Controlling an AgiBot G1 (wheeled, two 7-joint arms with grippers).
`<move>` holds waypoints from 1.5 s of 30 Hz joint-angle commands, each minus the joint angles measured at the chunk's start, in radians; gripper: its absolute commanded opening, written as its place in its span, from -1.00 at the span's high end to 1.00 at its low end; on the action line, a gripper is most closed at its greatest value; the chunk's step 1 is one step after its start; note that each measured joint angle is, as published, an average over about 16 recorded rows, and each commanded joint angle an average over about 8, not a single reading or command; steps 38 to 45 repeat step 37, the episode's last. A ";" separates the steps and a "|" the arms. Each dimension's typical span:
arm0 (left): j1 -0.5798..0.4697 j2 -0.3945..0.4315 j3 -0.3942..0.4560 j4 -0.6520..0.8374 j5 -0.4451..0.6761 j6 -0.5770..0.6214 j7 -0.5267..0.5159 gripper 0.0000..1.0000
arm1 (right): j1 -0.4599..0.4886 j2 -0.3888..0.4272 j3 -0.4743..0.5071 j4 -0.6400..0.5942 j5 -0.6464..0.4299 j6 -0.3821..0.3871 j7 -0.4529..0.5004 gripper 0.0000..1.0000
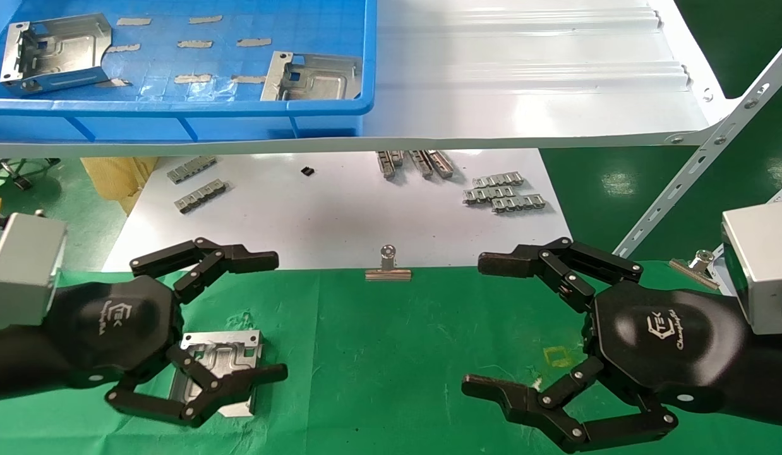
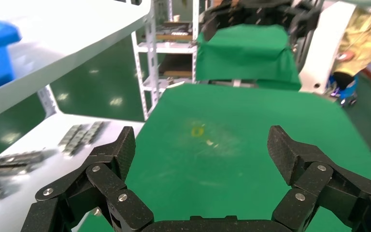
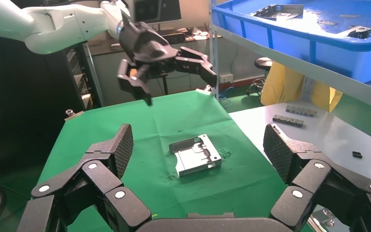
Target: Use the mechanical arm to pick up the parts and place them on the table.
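One silver part (image 1: 222, 359) lies flat on the green-cloth table (image 1: 391, 354); the right wrist view shows this part (image 3: 195, 155) alone on the cloth. My left gripper (image 1: 278, 316) hangs open and empty above it, and in the head view its lower finger overlaps the part. Seen from the right wrist, the left gripper (image 3: 179, 87) is well clear of the cloth. Only bare cloth shows between the fingers of the left gripper (image 2: 200, 145) in its own view. Two more parts (image 1: 53, 50) (image 1: 312, 76) lie in the blue tray. My right gripper (image 1: 475, 323) hovers open at the right.
The blue tray (image 1: 176, 114) sits on a white shelf (image 1: 523, 76) at the back. Below it a white sheet (image 1: 334, 215) carries grey link strips (image 1: 505, 193). A binder clip (image 1: 388, 268) pins the cloth's far edge. A slotted metal strut (image 1: 700, 158) rises at the right.
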State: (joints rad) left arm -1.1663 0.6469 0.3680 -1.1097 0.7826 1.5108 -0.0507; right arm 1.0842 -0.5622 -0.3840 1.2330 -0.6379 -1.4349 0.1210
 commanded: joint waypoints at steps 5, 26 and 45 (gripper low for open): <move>0.060 -0.023 -0.057 -0.113 -0.034 -0.010 -0.089 -1.00 | 0.000 0.000 0.000 0.000 0.000 0.000 0.000 -1.00; 0.100 -0.039 -0.096 -0.188 -0.058 -0.017 -0.142 -1.00 | 0.000 0.000 0.000 0.000 0.000 0.000 0.000 -1.00; 0.095 -0.037 -0.091 -0.180 -0.054 -0.016 -0.139 -1.00 | 0.000 0.000 0.000 0.000 0.000 0.000 0.000 -1.00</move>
